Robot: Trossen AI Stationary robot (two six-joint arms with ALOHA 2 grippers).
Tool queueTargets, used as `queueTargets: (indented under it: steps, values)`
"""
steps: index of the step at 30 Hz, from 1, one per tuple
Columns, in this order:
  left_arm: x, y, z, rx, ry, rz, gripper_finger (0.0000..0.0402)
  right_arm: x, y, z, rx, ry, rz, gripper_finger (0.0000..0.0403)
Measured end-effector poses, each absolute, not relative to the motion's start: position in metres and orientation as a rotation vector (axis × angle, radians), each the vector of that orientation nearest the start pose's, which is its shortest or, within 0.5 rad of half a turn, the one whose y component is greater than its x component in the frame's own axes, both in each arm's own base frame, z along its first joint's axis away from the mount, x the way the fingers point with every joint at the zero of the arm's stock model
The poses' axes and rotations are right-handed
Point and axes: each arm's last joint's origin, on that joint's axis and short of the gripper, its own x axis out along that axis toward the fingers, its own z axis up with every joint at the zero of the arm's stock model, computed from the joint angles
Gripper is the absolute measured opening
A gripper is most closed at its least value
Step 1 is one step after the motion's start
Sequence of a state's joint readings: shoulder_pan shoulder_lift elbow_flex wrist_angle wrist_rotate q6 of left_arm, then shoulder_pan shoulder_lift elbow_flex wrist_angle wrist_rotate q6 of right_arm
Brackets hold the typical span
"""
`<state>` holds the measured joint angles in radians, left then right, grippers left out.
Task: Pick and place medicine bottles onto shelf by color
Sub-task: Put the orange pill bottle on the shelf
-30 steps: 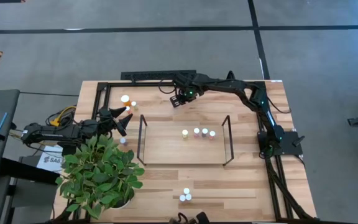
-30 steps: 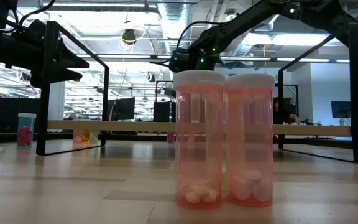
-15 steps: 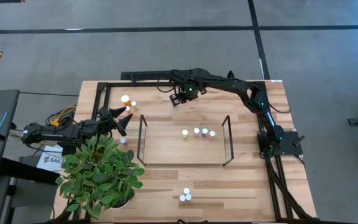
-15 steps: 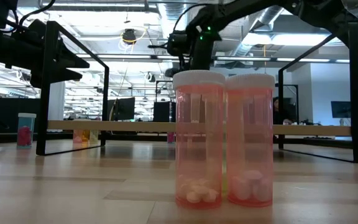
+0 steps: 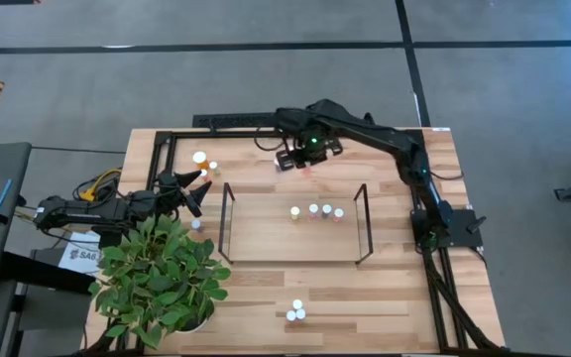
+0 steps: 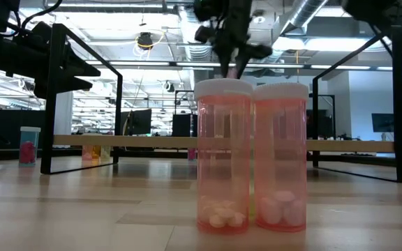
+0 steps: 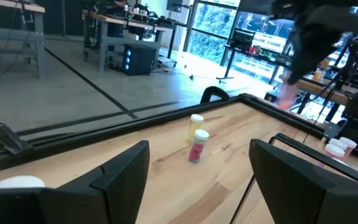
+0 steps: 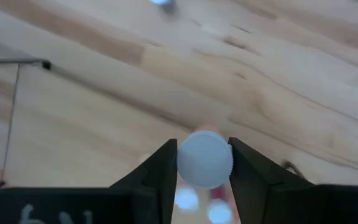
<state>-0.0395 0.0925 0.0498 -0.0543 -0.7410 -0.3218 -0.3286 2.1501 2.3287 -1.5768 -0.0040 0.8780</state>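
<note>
Held bottle (image 8: 204,159) body hidden beneath cap.

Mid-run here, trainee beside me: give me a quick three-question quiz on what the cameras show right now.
1. True or false: the right gripper is shut on a white-capped bottle.
2. How many bottles stand in a row on the shelf in the high view?
A. two
B. four
C. six
3. Which arm waits with open fingers beside the potted plant?

Key
1. True: the wrist view shows both fingers pressed against the cap.
2. B: four, starting with the leftmost bottle.
3. The left gripper, at the table's left edge.
</note>
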Motion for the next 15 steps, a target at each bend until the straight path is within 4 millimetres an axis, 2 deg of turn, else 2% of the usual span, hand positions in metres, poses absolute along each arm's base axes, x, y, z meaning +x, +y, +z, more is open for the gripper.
queueTargets:
  steps: [8, 15]
  values:
    - [0.094, 0.016, 0.169, -0.271, -0.022, 0.709, 0.0265, 0.37, -0.093, 0.378, 0.954, 1.074, -0.804, 0.0135]
    - [0.094, 0.016, 0.169, -0.271, -0.022, 0.708, 0.0265, 0.353, -0.065, 0.397, 0.877, 1.012, -0.824, 0.0135]
